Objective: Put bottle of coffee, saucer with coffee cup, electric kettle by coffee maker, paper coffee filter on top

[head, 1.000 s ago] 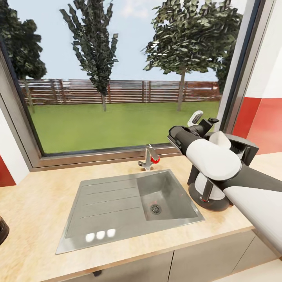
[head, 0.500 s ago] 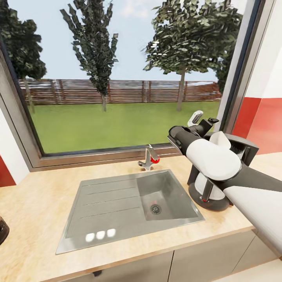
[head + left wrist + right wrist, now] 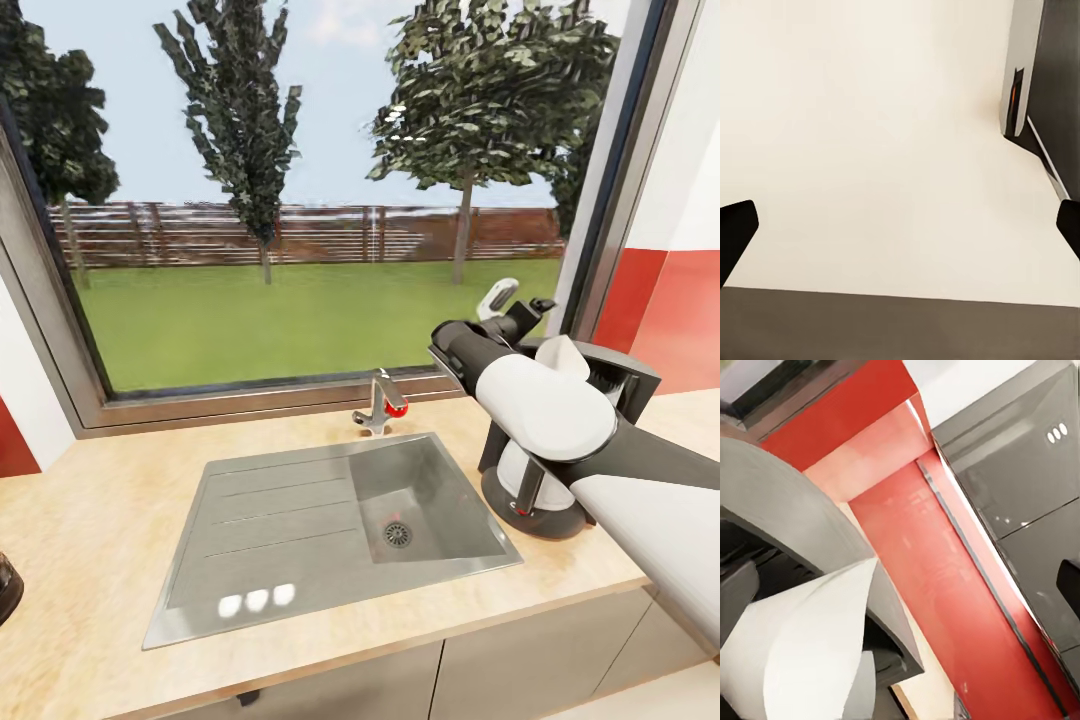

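The coffee maker [image 3: 628, 385] stands on the kitchen countertop [image 3: 100, 520] at the right of the sink, partly hidden behind my right arm. The white paper coffee filter [image 3: 560, 355] sits in its top basket. My right gripper [image 3: 515, 302] hovers just above and to the left of the filter, open, holding nothing. In the right wrist view the paper coffee filter [image 3: 802, 652] rests inside the grey rim of the coffee maker [image 3: 795, 510], free between the wide-apart fingertips [image 3: 736, 591]. My left gripper [image 3: 900, 225] is open over a plain pale surface.
A steel sink [image 3: 300, 520] with a faucet [image 3: 380, 400] fills the counter's middle, below a large window. A dark rounded object [image 3: 6, 585] pokes in at the counter's left edge. A red and white wall [image 3: 680, 300] is behind the coffee maker.
My right gripper has risen very slightly above the filter. Everything else has stayed still.
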Controlling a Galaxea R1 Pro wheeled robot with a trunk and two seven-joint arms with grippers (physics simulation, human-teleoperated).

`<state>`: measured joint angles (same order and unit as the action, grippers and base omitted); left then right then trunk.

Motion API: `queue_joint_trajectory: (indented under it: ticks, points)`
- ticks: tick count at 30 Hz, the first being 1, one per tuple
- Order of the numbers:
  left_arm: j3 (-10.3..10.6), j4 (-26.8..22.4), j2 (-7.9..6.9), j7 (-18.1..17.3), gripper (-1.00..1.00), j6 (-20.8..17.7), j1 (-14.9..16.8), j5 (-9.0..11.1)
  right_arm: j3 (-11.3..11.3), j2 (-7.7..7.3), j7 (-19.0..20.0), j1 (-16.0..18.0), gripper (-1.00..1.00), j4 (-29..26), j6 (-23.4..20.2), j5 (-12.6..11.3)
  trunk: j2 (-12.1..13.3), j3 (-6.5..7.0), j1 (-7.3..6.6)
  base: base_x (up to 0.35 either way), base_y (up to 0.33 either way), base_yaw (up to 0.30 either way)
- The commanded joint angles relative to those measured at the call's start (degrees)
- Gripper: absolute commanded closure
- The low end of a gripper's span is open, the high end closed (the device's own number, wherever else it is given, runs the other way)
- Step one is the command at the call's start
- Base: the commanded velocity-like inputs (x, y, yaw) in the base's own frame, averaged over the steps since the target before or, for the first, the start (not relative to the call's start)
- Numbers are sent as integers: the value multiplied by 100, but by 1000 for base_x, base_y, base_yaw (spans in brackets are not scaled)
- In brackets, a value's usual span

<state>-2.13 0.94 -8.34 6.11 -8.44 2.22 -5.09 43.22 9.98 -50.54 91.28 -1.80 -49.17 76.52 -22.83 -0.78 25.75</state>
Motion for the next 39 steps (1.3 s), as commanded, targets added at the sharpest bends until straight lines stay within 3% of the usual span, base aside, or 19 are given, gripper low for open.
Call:
queue_joint_trajectory:
  ticks: [1,9,16,18,20,21,22,25,28,32,33,34,39]
  points:
    - [-24,7,0,13,-100,-8,6,-54,53,2,-21,4,-100,-7,123,38,-9,-8,3,0,0,0]
    - [-24,3,0,13,-100,-8,6,-54,57,2,-17,5,-100,-378,990,36,-9,-8,3,0,0,0]
    - [-24,1,1,13,-100,-4,7,-54,85,2,55,7,-100,-596,2977,15,-9,-8,3,0,0,0]
    - [-24,-5,6,13,-100,-1,6,-47,82,2,73,6,-100,-586,3976,-17,-9,-8,3,0,0,0]
    - [-19,-11,3,13,-100,0,10,-44,101,2,93,4,-100,-521,4427,-27,-9,-8,3,0,0,0]
    - [-18,-12,2,13,-100,2,12,-36,148,2,126,4,-100,-394,4521,-29,-9,-8,3,0,0,0]
    - [-21,-23,0,13,-100,7,14,-13,379,2,294,4,-100,-108,4649,-31,-9,-8,3,0,0,0]
    - [-32,-83,0,13,-100,9,15,-5,782,2,783,4,-100,-15,4765,-32,-9,-8,3,-2,0,0]
    - [-51,-132,5,18,-100,3,15,-8,1366,2,1709,4,-100,13,4825,-32,-9,-8,3,-40,0,0]
    - [-67,-144,5,21,-100,1,15,-4,1912,2,2515,4,-100,24,4842,-28,-9,-8,3,-118,-60,0]
    - [-71,-145,5,22,-100,1,15,-3,1990,2,2683,4,-100,27,4844,-28,-9,-8,3,-197,-134,0]
    - [-75,-147,2,22,-100,-2,15,-2,2093,2,3134,4,-100,25,4846,-31,-9,-8,3,-222,-155,0]
    - [-75,-147,0,22,-100,-1,14,-1,2127,2,3517,4,-100,22,4826,-32,-9,-8,3,-200,-133,0]
